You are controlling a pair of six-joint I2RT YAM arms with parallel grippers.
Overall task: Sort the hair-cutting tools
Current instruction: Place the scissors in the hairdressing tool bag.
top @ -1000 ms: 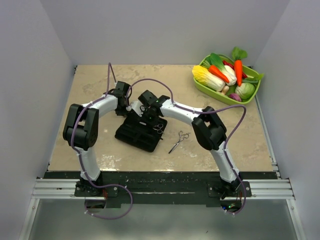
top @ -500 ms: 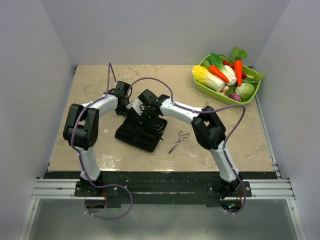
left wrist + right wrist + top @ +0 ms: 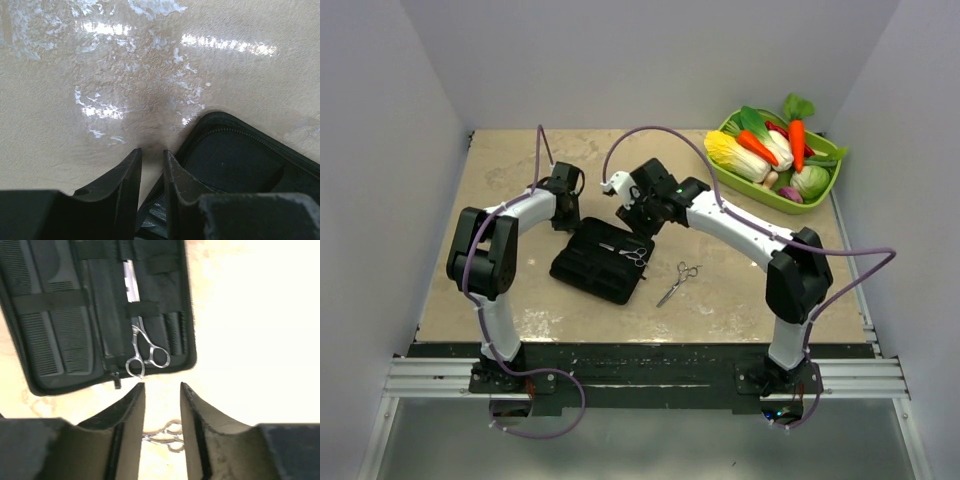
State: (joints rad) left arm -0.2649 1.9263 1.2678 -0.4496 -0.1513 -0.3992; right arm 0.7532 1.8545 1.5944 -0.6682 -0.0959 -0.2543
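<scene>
Right gripper [image 3: 161, 386] open; strapped scissors [image 3: 142, 347] near its tips, loose scissors [image 3: 162, 435] beside case [image 3: 107, 335]. Left gripper [image 3: 151, 151] narrow at case corner, grip unclear.

Overall: bright, even light from overhead; top view sharp, no strong shadows.
Glare: L wrist view, white streaks on tabletop [image 3: 150, 60] ahead of left end effector [image 3: 151, 152].
Overexposure: R wrist view, tabletop to the right of right end effector [image 3: 162, 386] blown out near white.
Blur: both end effectors soft, close to lens; R wrist view slightly soft throughout.
Shadow: faint soft patch just ahead of left end effector tips; case [image 3: 235, 160] v. dark, little detail.
</scene>
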